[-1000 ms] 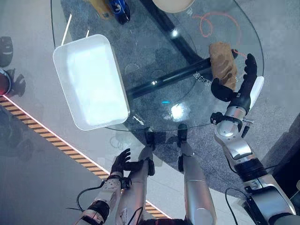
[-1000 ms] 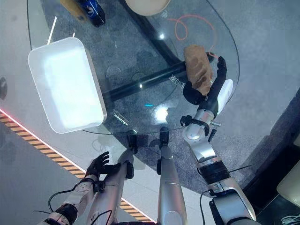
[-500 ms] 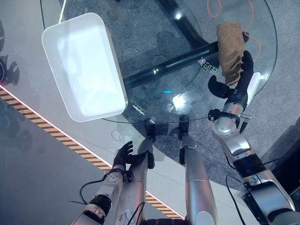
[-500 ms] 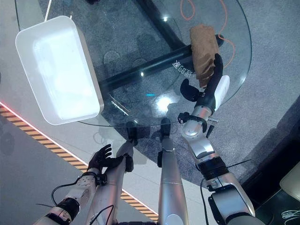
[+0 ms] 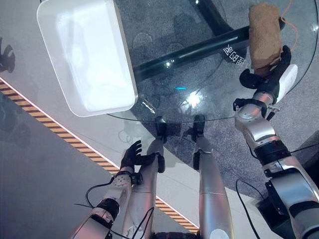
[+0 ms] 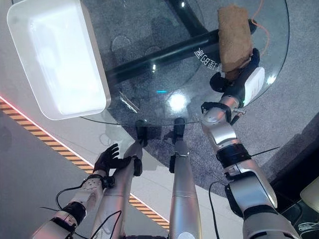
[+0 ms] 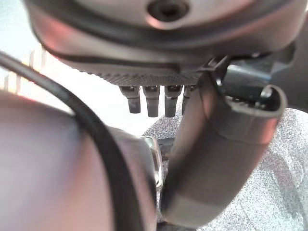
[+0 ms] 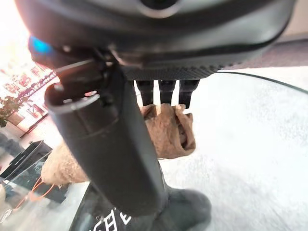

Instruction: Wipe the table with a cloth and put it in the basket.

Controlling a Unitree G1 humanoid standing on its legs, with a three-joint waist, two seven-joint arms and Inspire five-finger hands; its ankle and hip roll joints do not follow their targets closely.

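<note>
The brown, folded terry cloth (image 5: 264, 35) lies on the round glass-topped table (image 5: 209, 104), near its right edge, with its long side running away from the robot. The right hand (image 5: 271, 79) rests at the cloth's near end. In the right wrist view the fingers (image 8: 161, 91) reach over the top of the cloth (image 8: 163, 130) and the thumb (image 8: 110, 154) runs alongside it. Whether the hand presses flat or pinches the fabric, cannot tell: the fingertips are hidden in the folds.

Under the glass, a dark tubular table leg (image 5: 199, 50) crosses from the centre toward the cloth. A thin orange cable (image 6: 258, 15) lies on the table top beyond the cloth.

The white rectangular plastic basket (image 5: 47, 35) sits on the left part of the table, well apart from the cloth, with one corner overhanging the near rim.

The left hand (image 5: 132, 155) hangs low beside the robot, below the table edge. Its fingers are spread and relaxed and it holds nothing. A yellow-and-black striped tape line (image 5: 60, 135) runs diagonally over the floor at left.
</note>
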